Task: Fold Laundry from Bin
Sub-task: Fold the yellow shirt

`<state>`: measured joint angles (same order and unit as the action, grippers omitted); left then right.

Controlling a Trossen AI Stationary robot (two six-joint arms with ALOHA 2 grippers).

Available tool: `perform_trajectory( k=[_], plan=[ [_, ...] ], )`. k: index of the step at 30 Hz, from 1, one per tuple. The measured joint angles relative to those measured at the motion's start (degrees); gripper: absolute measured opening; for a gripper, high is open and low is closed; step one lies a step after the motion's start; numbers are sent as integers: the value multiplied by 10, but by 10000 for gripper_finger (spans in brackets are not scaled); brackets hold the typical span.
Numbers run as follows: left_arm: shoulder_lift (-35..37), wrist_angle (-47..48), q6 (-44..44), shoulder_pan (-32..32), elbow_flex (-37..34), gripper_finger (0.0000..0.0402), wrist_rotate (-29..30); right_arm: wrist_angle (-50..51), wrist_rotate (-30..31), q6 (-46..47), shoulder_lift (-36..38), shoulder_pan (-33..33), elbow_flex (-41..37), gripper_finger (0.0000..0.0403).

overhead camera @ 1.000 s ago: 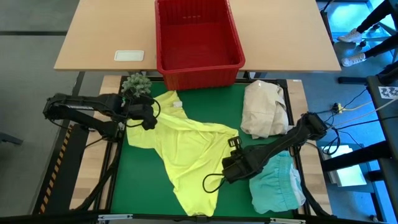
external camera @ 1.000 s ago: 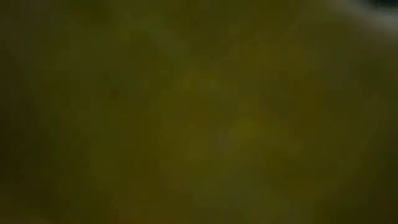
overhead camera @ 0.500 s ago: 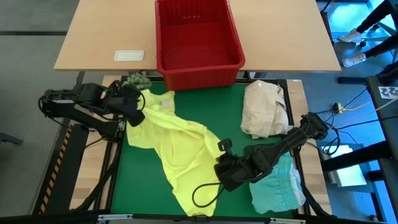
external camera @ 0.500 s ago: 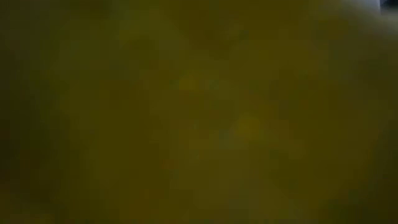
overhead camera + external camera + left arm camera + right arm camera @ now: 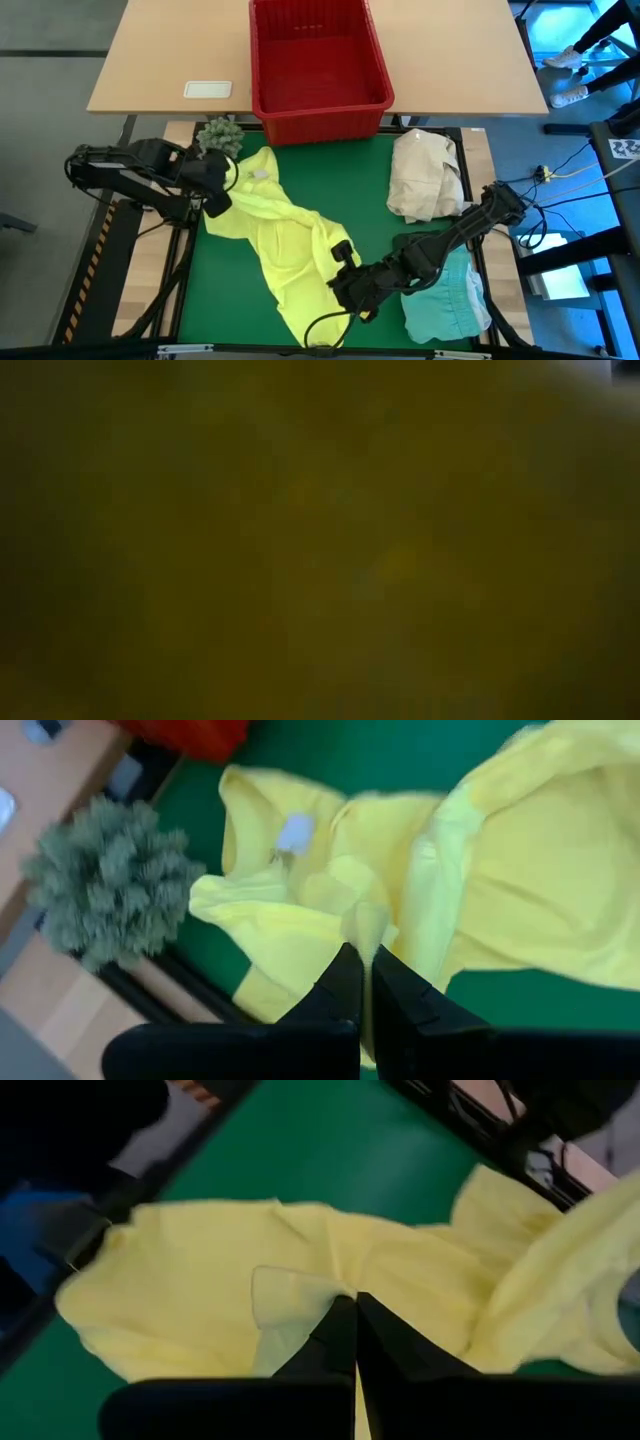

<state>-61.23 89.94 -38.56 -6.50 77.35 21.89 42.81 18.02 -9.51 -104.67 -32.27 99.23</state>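
Observation:
The bright yellow shirt (image 5: pixel 285 235) lies slantwise on the green mat (image 5: pixel 350 180), its collar with a white label (image 5: pixel 295 832) toward the far left. My left gripper (image 5: pixel 216 200) is shut on it near the collar end, and my right gripper (image 5: pixel 340 278) is shut on its middle. The light turquoise garment (image 5: pixel 445 295) lies bunched at the near right. The red bin (image 5: pixel 315 60) stands beyond the mat's far edge; no cloth shows in it. The low view shows only a dark yellowish blur. My left gripper pinches a small raised fold of the yellow shirt (image 5: pixel 362 925) between its two fingers, a little way from the collar. The fingers slant down onto it from the table's left. The cloth peaks at the pinch; the rest lies slack on the mat. My right gripper pinches a raised fold of the yellow shirt's middle (image 5: pixel 340 1285) between its two fingers, slanting down from the table's right. Creases run toward the fingertips. The cloth around the pinch lies on the mat; one layer or several, I cannot tell.
A cream-white cloth bundle (image 5: pixel 425 175) lies at the mat's far right. A green spiky ball (image 5: pixel 220 132) sits at the far left corner, close to my left gripper. A small white object (image 5: pixel 207 89) lies on the wooden table left of the bin.
My right gripper has risen and gone toward the table's left and near edges, dragging the shirt's right part in over its middle. My left gripper has risen and shifted toward the left edge with the collar end. The shirt is now narrower and more bunched.

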Motion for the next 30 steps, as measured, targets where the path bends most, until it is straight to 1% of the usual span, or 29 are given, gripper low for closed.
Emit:
perform_trajectory(
  k=[5, 11, 16, 21, 25, 28, 30],
  plan=[
    [0, 0, -43, -15, -89, 0, -3, -32, -38, -4, -18, 0, 0, 0],
    [0, 1, -117, -52, -180, 0, -4, -86, -115, -10, -63, 0, 0, 0],
    [0, 0, -163, -89, -229, 0, -39, -121, -146, -9, -92, 0, 0, 0],
    [0, -11, -200, -135, -280, 1, -81, -133, -152, -4, -110, 0, 0, 0],
    [-1, -64, -193, -159, -308, 21, -119, -129, -154, 4, -119, 9, 0, 0],
    [0, -99, -173, -169, -311, 45, -124, -134, -164, 4, -124, 13, 0, 0],
    [0, -102, -158, -170, -307, 62, -124, -133, -172, 5, -125, 14, 0, 0]
  ],
)
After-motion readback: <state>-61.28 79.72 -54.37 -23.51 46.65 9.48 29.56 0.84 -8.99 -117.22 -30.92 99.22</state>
